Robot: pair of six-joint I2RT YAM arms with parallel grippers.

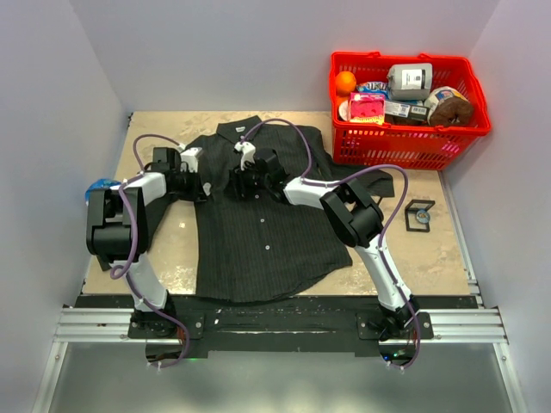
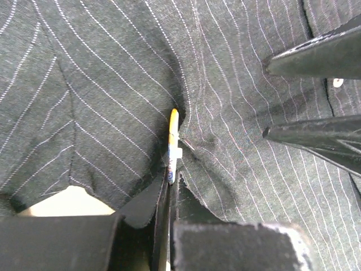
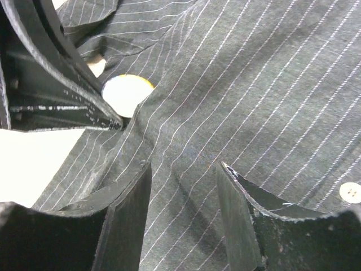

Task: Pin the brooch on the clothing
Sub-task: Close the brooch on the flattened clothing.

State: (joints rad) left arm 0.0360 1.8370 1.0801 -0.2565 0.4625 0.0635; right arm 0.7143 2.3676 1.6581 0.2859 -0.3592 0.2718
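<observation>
The clothing, a dark pinstriped collared shirt, lies flat on the table. My left gripper is at its left chest, shut on the brooch. In the left wrist view the brooch shows edge-on, yellow and white, with its pin end against the bunched fabric. In the right wrist view the brooch is a pale round disc with a yellow rim, beside the left fingers. My right gripper is open, its fingers straddling the shirt fabric just right of the brooch. The right gripper also shows in the top view.
A red basket full of groceries stands at the back right. A small black-framed round object lies right of the shirt. A blue object sits at the table's left edge. A pale shirt button lies near the right finger.
</observation>
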